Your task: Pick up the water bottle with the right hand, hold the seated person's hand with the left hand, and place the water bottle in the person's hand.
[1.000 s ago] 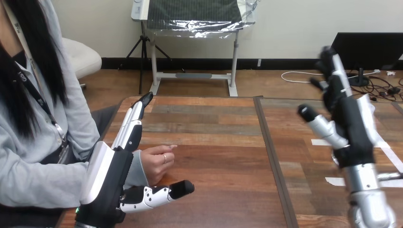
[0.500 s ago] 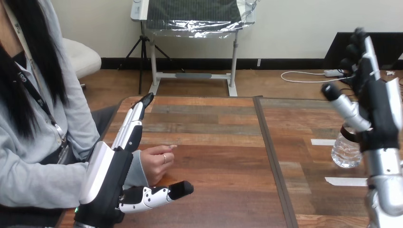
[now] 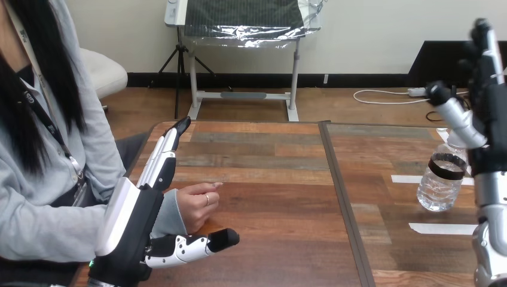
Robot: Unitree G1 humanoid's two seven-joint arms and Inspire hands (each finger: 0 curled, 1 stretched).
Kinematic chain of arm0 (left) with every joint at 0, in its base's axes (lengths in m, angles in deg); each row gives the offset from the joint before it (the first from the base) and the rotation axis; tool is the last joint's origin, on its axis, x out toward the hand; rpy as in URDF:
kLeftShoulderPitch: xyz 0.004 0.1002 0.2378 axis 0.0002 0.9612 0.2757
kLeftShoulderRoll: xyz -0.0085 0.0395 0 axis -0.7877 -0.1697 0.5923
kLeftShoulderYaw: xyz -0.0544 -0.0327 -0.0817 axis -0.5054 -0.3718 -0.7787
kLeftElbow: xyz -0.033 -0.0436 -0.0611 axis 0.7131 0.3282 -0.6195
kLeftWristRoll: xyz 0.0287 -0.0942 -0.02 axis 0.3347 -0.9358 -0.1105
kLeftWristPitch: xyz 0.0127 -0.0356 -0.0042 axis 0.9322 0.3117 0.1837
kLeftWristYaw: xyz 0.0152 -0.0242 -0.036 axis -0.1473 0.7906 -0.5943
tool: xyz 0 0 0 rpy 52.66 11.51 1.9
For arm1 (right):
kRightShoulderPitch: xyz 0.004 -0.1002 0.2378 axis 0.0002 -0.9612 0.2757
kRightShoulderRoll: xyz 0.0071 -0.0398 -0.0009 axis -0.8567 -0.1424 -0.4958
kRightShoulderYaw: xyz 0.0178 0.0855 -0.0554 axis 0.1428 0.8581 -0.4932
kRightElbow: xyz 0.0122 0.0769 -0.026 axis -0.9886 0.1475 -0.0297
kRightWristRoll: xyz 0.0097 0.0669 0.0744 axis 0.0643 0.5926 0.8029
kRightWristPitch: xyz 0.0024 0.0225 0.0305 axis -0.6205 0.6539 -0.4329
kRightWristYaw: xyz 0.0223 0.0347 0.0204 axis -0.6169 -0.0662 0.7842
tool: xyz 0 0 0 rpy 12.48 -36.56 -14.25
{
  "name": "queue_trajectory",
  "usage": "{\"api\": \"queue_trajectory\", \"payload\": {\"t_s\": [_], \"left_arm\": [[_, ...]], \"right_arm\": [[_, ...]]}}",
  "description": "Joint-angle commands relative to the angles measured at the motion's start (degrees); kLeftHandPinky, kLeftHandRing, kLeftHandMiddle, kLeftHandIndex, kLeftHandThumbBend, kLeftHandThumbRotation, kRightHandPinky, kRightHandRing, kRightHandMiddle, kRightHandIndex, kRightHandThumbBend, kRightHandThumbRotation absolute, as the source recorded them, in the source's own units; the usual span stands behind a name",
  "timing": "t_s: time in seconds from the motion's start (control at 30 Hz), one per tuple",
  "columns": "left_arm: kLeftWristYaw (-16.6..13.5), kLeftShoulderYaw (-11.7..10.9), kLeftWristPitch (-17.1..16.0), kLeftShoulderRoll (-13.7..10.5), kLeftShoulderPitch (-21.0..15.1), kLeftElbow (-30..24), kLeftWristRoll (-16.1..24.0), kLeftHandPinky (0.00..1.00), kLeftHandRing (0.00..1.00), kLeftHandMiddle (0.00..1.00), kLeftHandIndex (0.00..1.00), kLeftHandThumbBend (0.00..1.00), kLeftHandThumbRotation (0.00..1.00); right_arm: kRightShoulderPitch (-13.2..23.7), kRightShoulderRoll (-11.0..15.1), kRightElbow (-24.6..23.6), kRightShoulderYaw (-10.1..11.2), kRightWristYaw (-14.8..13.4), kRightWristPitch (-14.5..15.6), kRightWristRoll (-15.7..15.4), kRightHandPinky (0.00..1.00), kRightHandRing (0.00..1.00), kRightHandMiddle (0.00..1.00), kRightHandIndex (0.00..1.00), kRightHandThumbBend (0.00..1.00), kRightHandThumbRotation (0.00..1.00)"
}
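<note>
Down at the lower left of the head view, the left hand [image 3: 134,221] is raised above the near-left edge of the wooden surface [image 3: 269,179], its white-shelled back turned toward the person seated at that side. Its fingers [image 3: 164,158] lie straight and together, pointing away across the surface, while its thumb [image 3: 191,244] sticks out flat to the right, so the hand is spread and clamps nothing. The person's hand [image 3: 194,206] sits on the surface as a loose fist in the angle between those straight fingers and the thumb, its sleeved wrist lower than the robot's palm and partly hidden behind it; neither fingers nor thumb curl round it. Over at the right edge, the right hand [image 3: 490,131] is raised above the surface on its silver forearm, fingers straight and pointing up, thumb angled out to the left, likewise spread and holding nothing. The water bottle [image 3: 441,182], clear with a dark band round its upper part, stands upright or nearly so on the right half of the surface, just below and left of that thumb; whether the two touch cannot be told. Two strips of white tape [image 3: 436,228] lie flat on the surface near the bottle, one beyond its left side and one nearer the robot.
</note>
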Motion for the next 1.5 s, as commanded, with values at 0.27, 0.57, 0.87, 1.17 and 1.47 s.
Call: {"api": "queue_trajectory", "payload": {"t_s": [0.27,0.57,0.87,1.17,1.47], "left_arm": [[0.6,-0.77,-2.16,-0.87,-2.3,-0.63,-2.3,0.99,1.0,1.0,1.0,1.0,0.7],[1.35,-0.93,-2.62,-0.97,-2.09,-0.61,-3.28,0.96,1.0,1.0,1.0,1.0,0.69],[2.66,-1.05,-2.54,-0.8,-1.41,-1.04,-5.08,0.94,1.0,1.0,1.0,1.0,0.67],[2.81,-1.44,-2.91,-0.68,-0.81,-1.71,-5.14,0.93,1.0,1.0,1.0,1.0,0.67],[3.38,-1.68,-2.99,-0.71,0.03,-2.73,-5.46,0.92,1.0,1.0,1.0,1.0,0.68]], "right_arm": [[5.92,2.46,2.6,1.6,-2.09,4.5,0.81,0.99,1.0,1.0,1.0,1.0,0.72],[6.83,3.88,3.77,1.1,-6.37,8.7,-0.78,1.0,1.0,0.98,1.0,1.0,0.73],[7.65,4.97,4.84,0.78,-8.91,12.58,-1.82,1.0,1.0,0.98,1.0,1.0,0.74],[8.57,6.32,6.1,0.05,-11.06,16.98,-3.81,1.0,1.0,0.99,1.0,1.0,0.74],[9.38,7.43,7.1,-0.97,-12.86,21.11,-6.01,1.0,1.0,0.99,1.0,1.0,0.75]]}}
